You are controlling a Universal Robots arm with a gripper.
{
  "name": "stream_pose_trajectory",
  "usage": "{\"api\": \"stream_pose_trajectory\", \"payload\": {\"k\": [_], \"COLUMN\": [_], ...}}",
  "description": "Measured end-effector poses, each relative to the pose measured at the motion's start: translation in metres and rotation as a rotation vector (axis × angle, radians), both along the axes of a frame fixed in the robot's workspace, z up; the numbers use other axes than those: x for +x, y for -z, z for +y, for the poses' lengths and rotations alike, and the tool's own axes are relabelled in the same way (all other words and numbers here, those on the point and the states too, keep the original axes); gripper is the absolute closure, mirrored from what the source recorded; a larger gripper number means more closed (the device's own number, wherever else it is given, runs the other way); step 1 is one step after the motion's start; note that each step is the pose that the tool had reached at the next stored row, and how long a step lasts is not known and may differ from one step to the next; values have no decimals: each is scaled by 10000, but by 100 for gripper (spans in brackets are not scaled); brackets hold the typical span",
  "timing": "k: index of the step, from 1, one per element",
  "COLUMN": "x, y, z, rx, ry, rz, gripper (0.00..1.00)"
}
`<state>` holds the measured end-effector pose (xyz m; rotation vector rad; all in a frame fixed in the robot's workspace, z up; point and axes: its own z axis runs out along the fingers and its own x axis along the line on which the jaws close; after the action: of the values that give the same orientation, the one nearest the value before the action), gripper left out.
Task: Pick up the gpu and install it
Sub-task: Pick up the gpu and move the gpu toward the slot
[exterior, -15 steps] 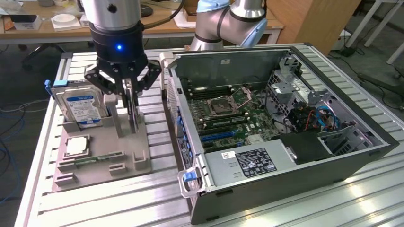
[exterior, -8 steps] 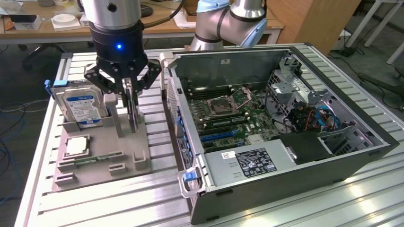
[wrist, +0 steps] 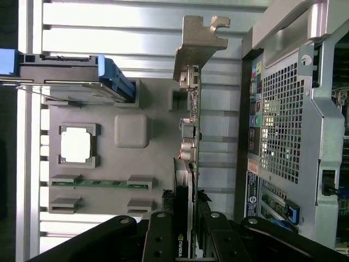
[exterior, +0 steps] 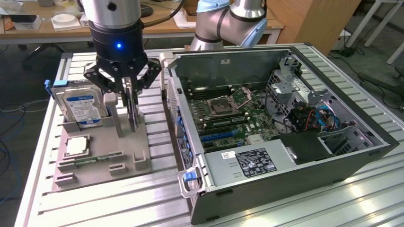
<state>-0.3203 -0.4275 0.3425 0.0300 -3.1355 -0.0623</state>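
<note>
One gpu (exterior: 134, 120), one hard drive (exterior: 81, 106)

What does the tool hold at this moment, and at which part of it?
The tool grips the gpu by its upper edge; the card stands upright in the grey holder.

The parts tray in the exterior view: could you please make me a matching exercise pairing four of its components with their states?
Things:
1 gpu
2 hard drive
3 CPU
4 memory stick

States:
A narrow and green, standing on its long edge
B on edge, clamped by the gripper
C upright, with a blue-white label
D flat in a square recess

Pairs: 1-B, 2-C, 3-D, 4-A
</note>
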Motion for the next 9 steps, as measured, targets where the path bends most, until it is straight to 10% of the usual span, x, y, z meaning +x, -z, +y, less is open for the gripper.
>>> {"api": "stream_pose_trajectory", "payload": {"k": [9], "x": [-1], "y": [-109], "z": [0], "rx": [58], "ry": [1], "rz": [-3], "gripper": [74]}}
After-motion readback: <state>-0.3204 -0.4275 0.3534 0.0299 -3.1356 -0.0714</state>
